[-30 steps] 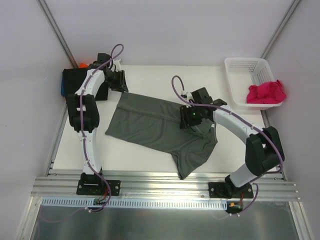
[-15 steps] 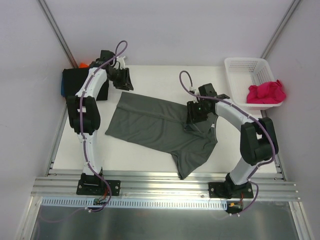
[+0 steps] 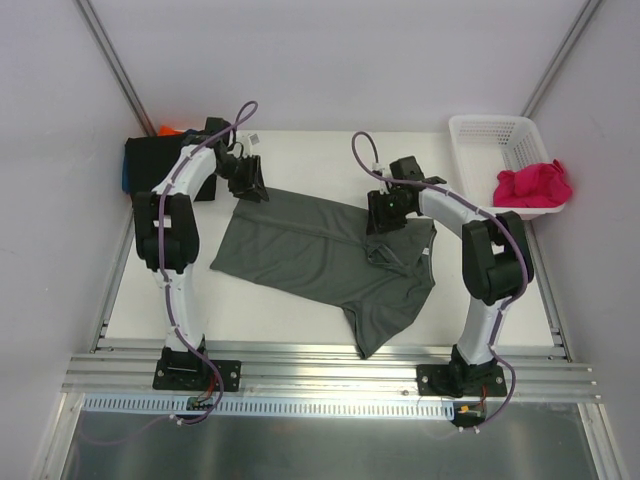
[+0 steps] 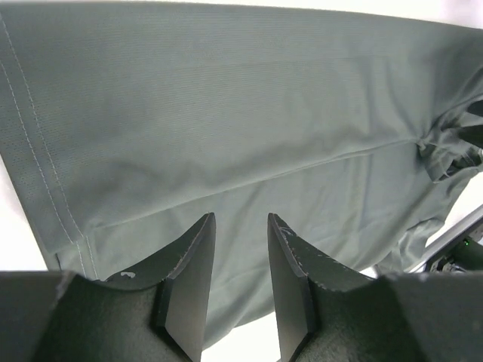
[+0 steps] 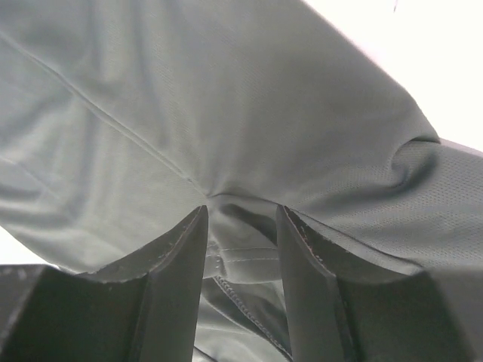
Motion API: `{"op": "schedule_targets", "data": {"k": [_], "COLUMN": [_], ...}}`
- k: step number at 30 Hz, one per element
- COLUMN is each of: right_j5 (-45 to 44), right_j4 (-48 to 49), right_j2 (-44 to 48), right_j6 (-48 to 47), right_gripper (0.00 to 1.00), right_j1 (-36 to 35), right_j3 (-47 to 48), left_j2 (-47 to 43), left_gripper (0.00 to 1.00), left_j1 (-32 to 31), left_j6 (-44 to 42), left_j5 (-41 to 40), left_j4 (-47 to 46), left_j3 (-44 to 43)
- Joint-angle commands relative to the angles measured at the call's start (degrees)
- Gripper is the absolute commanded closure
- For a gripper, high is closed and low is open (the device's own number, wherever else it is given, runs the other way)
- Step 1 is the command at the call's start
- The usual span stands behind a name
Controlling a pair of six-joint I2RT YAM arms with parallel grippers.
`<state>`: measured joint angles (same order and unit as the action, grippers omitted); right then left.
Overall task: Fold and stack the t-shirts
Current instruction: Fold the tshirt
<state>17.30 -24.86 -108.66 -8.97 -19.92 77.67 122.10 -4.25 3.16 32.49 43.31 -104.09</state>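
A dark grey t-shirt (image 3: pixel 300 255) lies spread flat across the middle of the table, with one end hanging toward the front edge. My left gripper (image 3: pixel 252 185) hovers over its far left corner. In the left wrist view that gripper (image 4: pixel 240 219) is open, with cloth (image 4: pixel 226 113) and bare table showing through the gap. My right gripper (image 3: pixel 383 215) is over the shirt's far right part. It (image 5: pixel 241 210) is open too, and a wrinkled hemmed fold (image 5: pixel 241 253) lies below between its fingers. A magenta-pink t-shirt (image 3: pixel 532 185) sits bunched in the basket.
The white lattice basket (image 3: pixel 462 150) stands at the far right corner. A pile of black cloth (image 3: pixel 148 158) with blue (image 3: pixel 124 175) and orange (image 3: pixel 168 129) edges sits at the far left, just behind the left arm. Metal rails run along the near edge.
The left gripper has moved right and nearer, from beside the dark pile onto the shirt's far left corner. The right gripper has slid toward the shirt's far edge. The shirt lies as before.
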Motion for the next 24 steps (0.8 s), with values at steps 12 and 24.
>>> {"op": "schedule_targets", "data": {"k": [12, 24], "right_j5": [0.4, -0.2], "right_j4": [-4.8, -4.2], "right_j2": [5.6, 9.5], "right_j6": [5.1, 10.4], "right_gripper": [0.55, 0.54], "right_j1": [-8.5, -10.0], "right_j3": [1.7, 3.5], "left_j2": [-2.8, -3.0], "left_gripper": [0.66, 0.66], "left_j1": [-0.4, -1.2], "left_j6": [1.1, -1.1], "left_j5": [3.9, 2.8], "left_j4": [0.3, 2.9], "left_j3": [-5.1, -6.7]}}
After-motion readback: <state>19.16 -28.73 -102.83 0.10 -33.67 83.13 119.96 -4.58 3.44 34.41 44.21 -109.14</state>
